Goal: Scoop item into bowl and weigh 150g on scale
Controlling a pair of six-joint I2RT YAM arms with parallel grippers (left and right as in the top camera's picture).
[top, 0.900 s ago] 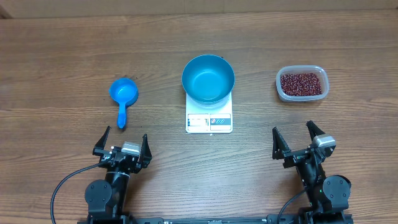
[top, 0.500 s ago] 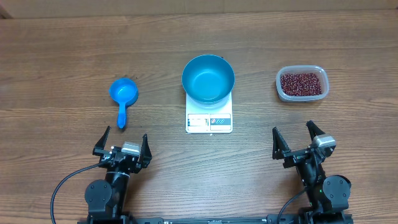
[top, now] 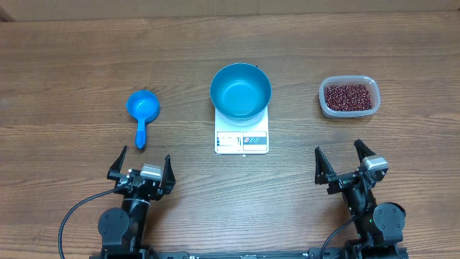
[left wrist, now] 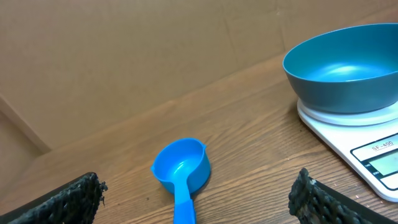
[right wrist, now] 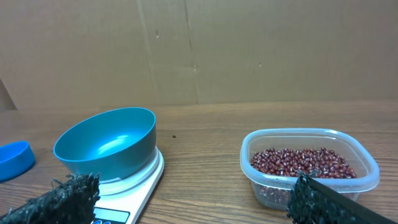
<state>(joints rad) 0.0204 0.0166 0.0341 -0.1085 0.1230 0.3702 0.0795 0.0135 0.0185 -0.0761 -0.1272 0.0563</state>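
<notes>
I see bowl (top: 241,90) seated on scale (top: 241,140) at centre of table (top: 72,57). Scoop (top: 142,108) well left, tub (top: 325,108) of beans (top: 349,96) well right, bare wood between each. Left gripper (top: 144,160) and right gripper (top: 339,155) near front edge, jaws spread wide, gripping nothing. I note no shift from earlier frames in objects or arms. Left wrist view crops scoop handle and scale corner. Scale display unreadable.

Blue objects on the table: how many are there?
2: the round bright blue bowl sits on the flat white scale; the small blue handled scoop lies left of it.
</notes>
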